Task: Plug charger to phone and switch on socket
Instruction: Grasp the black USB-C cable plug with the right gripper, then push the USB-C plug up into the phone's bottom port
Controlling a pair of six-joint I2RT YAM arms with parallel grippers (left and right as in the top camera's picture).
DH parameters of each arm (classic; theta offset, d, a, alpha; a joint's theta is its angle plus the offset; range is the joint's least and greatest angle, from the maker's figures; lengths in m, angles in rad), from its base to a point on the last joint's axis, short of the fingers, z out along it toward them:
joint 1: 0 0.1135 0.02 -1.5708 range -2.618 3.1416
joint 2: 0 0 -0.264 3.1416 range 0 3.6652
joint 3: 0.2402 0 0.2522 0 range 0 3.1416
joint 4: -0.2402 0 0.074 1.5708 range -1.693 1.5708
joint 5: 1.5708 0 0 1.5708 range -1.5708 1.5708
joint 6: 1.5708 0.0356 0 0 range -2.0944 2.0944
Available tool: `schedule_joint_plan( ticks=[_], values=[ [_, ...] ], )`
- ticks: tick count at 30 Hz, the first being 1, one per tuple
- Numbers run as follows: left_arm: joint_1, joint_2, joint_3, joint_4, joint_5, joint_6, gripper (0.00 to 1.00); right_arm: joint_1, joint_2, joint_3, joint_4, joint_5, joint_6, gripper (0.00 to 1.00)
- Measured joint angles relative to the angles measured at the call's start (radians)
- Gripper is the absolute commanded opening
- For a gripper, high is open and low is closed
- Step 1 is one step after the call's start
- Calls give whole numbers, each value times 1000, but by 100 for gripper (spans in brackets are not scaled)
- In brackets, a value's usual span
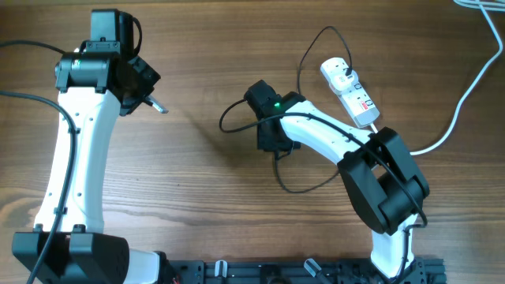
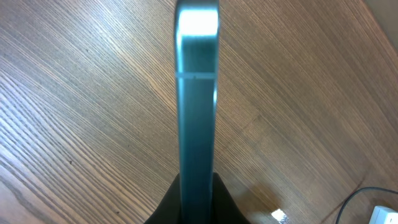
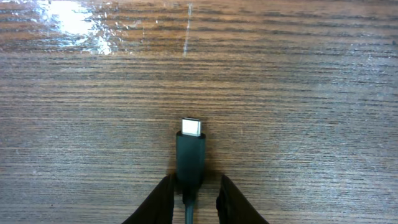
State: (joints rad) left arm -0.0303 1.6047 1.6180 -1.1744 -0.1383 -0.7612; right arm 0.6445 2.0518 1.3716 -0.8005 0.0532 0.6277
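The phone (image 2: 196, 112) is seen edge-on, with a silver-teal edge, and my left gripper (image 2: 196, 183) is shut on it above the table. In the overhead view it (image 1: 160, 107) sticks out of the left gripper (image 1: 146, 96) at the upper left. The charger's black connector (image 3: 190, 152), with its metal tip, lies on the wood. The jaws of my right gripper (image 3: 194, 183) are on either side of it, with a small gap on the right. In the overhead view the right gripper (image 1: 270, 136) hides the connector. The charger cable (image 1: 304, 59) runs to the white socket (image 1: 351, 91).
The thin black cable (image 1: 223, 118) loops on the table below the right gripper. The socket's thick white cord (image 1: 465, 87) runs off to the upper right. A corner of the socket shows in the left wrist view (image 2: 380, 214).
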Motion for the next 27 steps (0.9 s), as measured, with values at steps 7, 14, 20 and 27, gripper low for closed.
schedule_joint_plan(
  ticks=[7, 14, 20, 27],
  values=[
    [0, 0, 0, 0, 0, 0, 4, 0, 3, 6, -15, 0, 27, 21],
    [0, 0, 0, 0, 0, 0, 4, 0, 3, 6, -18, -7, 34, 31],
    [0, 0, 0, 0, 0, 0, 4, 0, 4, 8, -36, -19, 46, 20],
    [0, 0, 0, 1, 0, 0, 4, -1, 4, 7, -39, -24, 57, 12]
  ],
)
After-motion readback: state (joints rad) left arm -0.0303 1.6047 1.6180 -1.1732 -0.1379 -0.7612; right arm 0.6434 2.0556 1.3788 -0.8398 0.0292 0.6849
